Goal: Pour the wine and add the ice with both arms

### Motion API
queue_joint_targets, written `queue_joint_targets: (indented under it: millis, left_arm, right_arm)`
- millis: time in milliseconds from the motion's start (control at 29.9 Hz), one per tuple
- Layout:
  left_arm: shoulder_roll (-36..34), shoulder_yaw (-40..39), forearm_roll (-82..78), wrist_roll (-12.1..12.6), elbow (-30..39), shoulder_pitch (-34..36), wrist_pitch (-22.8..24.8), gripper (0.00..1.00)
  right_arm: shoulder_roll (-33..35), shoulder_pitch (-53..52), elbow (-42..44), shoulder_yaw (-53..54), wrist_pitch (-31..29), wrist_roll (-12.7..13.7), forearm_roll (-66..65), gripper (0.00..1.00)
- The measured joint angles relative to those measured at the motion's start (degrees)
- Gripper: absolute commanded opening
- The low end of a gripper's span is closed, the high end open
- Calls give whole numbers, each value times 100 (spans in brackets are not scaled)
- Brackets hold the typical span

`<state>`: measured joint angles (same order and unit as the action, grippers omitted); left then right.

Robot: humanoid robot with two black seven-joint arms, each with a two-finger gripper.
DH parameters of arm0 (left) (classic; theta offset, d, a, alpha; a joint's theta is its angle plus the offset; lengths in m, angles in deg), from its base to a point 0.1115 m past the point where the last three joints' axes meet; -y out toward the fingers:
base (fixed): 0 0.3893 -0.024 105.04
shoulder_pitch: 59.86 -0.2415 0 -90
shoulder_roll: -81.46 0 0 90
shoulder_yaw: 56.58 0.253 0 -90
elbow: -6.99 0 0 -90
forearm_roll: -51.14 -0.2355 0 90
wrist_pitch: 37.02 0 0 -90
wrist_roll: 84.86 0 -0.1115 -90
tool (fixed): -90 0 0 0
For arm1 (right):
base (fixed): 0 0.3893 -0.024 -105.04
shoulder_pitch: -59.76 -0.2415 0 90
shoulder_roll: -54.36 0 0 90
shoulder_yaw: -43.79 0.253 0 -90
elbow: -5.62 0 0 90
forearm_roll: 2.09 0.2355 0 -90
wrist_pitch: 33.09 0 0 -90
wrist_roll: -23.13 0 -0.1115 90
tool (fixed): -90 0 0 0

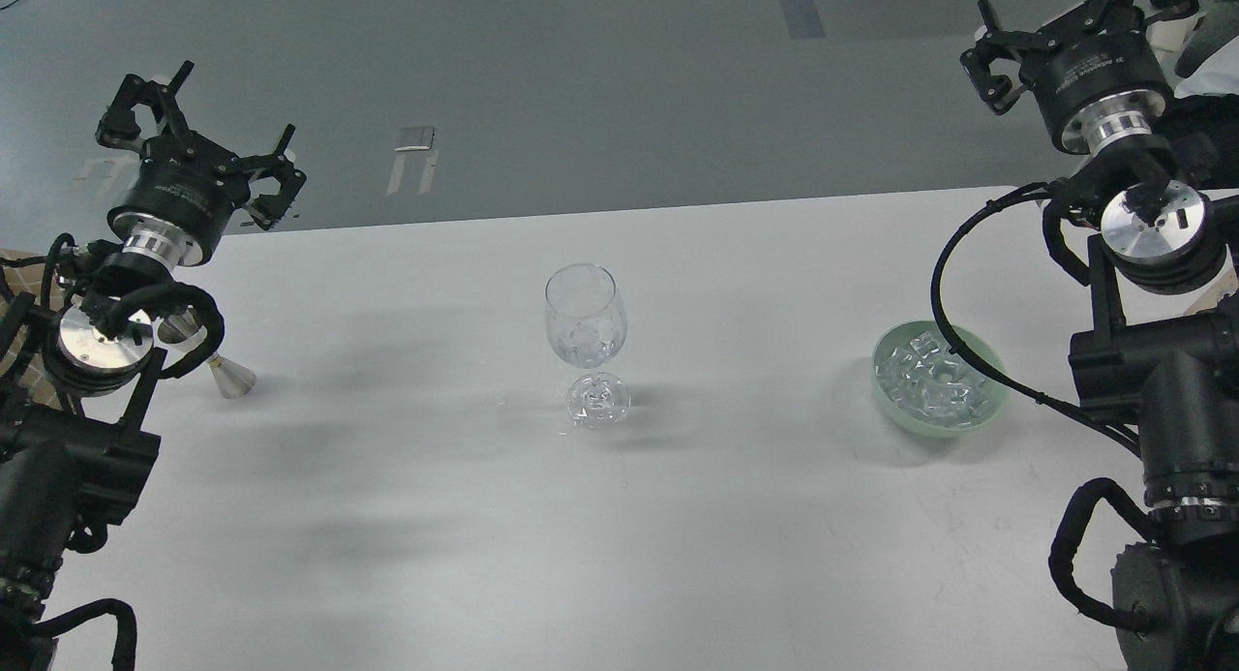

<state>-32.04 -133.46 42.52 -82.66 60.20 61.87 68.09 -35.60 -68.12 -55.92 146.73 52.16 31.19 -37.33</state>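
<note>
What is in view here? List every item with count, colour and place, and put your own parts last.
wine glass: one, clear, upright at the table's centre; some clear cubes seem to lie in its bowl.
bowl: one, pale green, right of the glass, on the table.
ice: a heap of many clear cubes, inside the bowl.
metal cone-shaped object: one, silver, near the table's left edge, partly hidden behind my left arm; what it is I cannot tell.
table: one, white, filling the lower view.
floor: grey, beyond the table's far edge.
left gripper: one, black, raised at upper left, jaws spread, empty.
right gripper: one, black, raised at upper right, jaws spread, empty.
</note>
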Motion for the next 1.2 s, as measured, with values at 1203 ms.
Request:
queue_joint_targets:
  millis: [1203]
  left_arm:
    - [-57, -84, 0, -92, 14, 135, 9, 98]
  right_arm:
    - [-4, -18, -52, 42, -52, -50, 9, 100]
